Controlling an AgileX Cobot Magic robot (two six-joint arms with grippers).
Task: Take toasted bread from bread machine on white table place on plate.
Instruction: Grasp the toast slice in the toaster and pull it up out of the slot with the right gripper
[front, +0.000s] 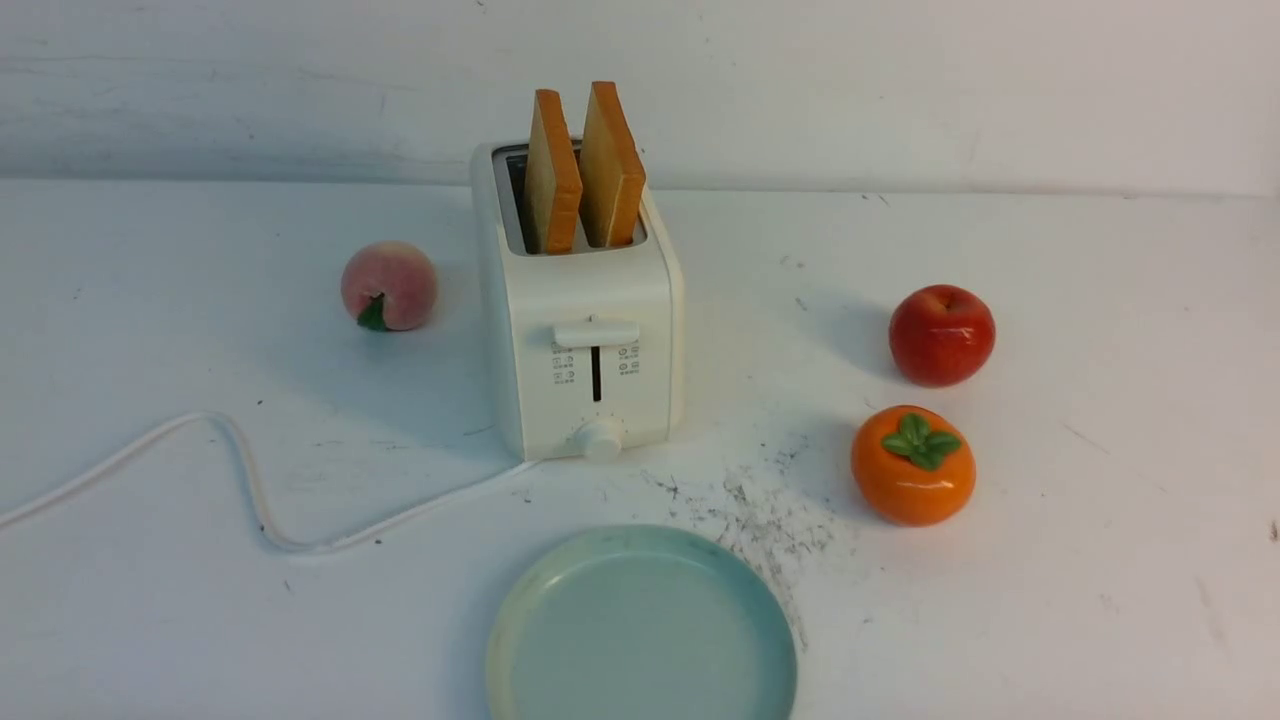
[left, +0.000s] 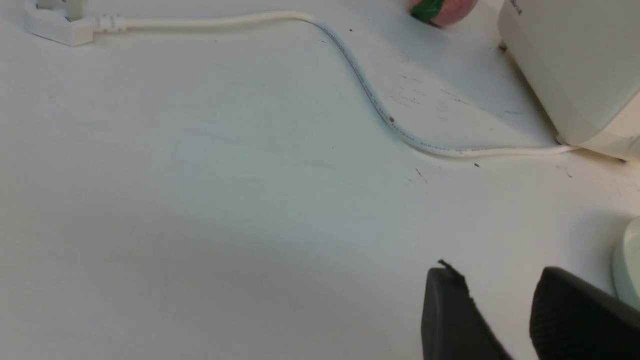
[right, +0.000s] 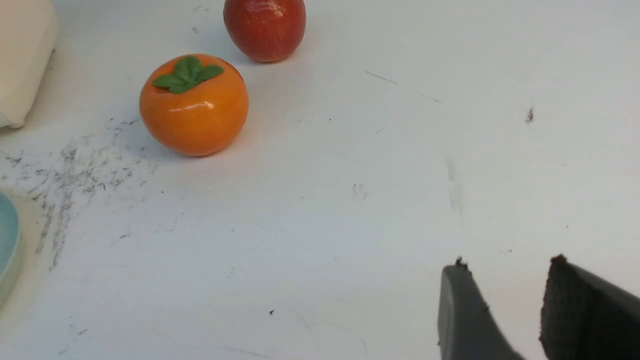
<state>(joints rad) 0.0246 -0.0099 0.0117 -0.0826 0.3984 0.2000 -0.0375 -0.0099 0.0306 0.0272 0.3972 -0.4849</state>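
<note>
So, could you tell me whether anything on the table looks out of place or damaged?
The table has a patch of dark scuffs between the toaster and the plate, and the toaster's plug lies unplugged on the table. Nothing looks spilled.

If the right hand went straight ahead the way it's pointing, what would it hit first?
Probably the white table: the right hand points down at a bare patch of it. The orange persimmon and red apple sit well off that line, though depth is hard to judge.
</note>
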